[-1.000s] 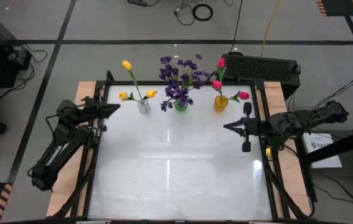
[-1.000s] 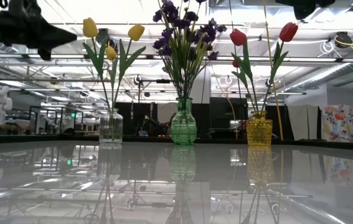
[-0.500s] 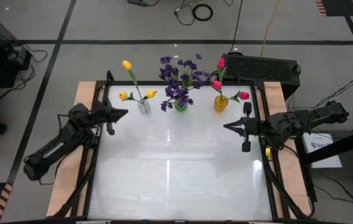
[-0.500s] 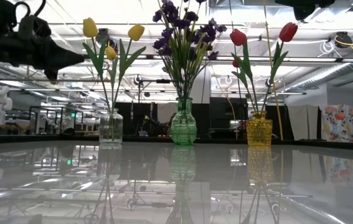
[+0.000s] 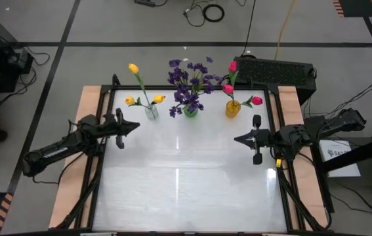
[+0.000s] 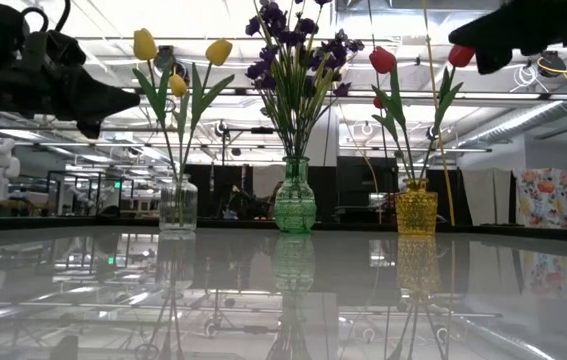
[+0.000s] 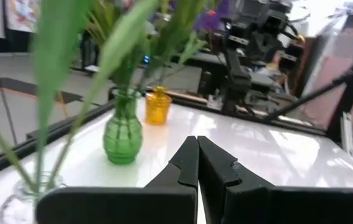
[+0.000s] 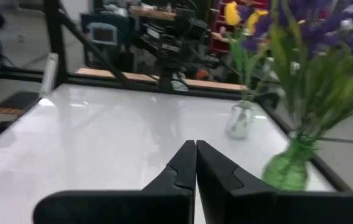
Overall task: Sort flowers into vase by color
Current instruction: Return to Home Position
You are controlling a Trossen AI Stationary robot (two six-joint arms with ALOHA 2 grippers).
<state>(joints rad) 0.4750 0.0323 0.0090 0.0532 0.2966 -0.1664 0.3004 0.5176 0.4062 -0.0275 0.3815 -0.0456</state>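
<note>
Three vases stand in a row along the table's far edge. Yellow tulips [image 5: 135, 85] stick stem-down into a clear glass vase [image 5: 151, 113] at the left. Purple blossoms [image 5: 190, 84] fill a green vase [image 6: 294, 197] in the middle. Pink-red tulips [image 5: 241, 85] stand in a yellow vase [image 5: 233, 108] at the right. My left gripper [image 5: 136, 126] is shut and empty, above the table's left side, just nearer than the clear vase. My right gripper [image 5: 237, 139] is shut and empty, above the right side, nearer than the yellow vase.
The glossy white table top [image 5: 186, 177] spreads out nearer than the vases. Wooden side strips [image 5: 297, 118] and dark frame rails run along both sides. A black box [image 5: 274, 69] sits beyond the far right corner.
My left arm has swung toward the table's middle and sunk, so its shut gripper now points along the table just nearer than the clear vase. My right gripper has sunk a little in the last half second, staying shut. The flowers and vases have kept still.
</note>
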